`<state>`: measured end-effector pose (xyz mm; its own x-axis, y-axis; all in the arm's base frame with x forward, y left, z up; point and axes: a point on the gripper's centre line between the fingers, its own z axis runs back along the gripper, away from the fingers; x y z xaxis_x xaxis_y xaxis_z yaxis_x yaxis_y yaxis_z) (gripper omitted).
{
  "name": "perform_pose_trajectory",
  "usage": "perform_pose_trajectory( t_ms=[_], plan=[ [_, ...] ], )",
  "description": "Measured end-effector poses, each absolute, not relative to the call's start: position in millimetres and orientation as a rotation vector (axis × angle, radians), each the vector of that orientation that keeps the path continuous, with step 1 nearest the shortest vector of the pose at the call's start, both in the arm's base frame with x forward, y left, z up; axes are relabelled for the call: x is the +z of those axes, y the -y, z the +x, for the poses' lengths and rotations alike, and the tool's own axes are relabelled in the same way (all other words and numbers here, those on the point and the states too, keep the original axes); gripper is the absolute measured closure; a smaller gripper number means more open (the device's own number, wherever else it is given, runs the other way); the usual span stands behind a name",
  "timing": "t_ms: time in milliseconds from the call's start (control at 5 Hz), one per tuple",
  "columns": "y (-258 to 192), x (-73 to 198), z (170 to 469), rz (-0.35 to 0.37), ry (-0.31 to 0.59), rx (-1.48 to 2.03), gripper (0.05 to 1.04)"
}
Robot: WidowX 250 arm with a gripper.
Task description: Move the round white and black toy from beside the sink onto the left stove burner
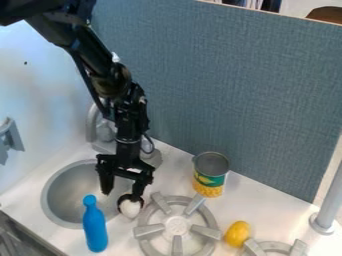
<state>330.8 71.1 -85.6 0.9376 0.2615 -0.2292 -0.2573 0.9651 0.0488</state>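
My gripper hangs over the right part of the sink, its two fingers spread apart with nothing seen between them. Just under the tip of the right finger is a small white and dark object, at the sink's right edge; whether the finger touches it I cannot tell. A blue bottle stands in front of the gripper, near the sink's front right rim. To the right, a can with a green and yellow label stands on the counter behind the stove burner.
The round metal sink lies at the left, with a grey faucet behind it. A grey burner is right of the white object, and a yellow lemon-like object sits beyond it. A blue-grey panel borders the counter's back; a grey post rises at right.
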Motion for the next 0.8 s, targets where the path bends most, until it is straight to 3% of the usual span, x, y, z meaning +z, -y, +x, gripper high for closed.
perform_pose_trajectory(
  t_ms=[200, 400, 600, 800],
  plan=[
    [-66.1, -89.2, 329.1, -0.010, -0.228, 0.272, 0.083],
    [-65.2, -89.1, 329.8, -0.015, -0.226, 0.283, 0.153],
    [-65.4, -93.7, 329.1, -0.016, -0.238, 0.293, 0.382],
    [-66.9, -94.0, 330.2, -0.030, -0.228, 0.317, 0.548]
  ],
)
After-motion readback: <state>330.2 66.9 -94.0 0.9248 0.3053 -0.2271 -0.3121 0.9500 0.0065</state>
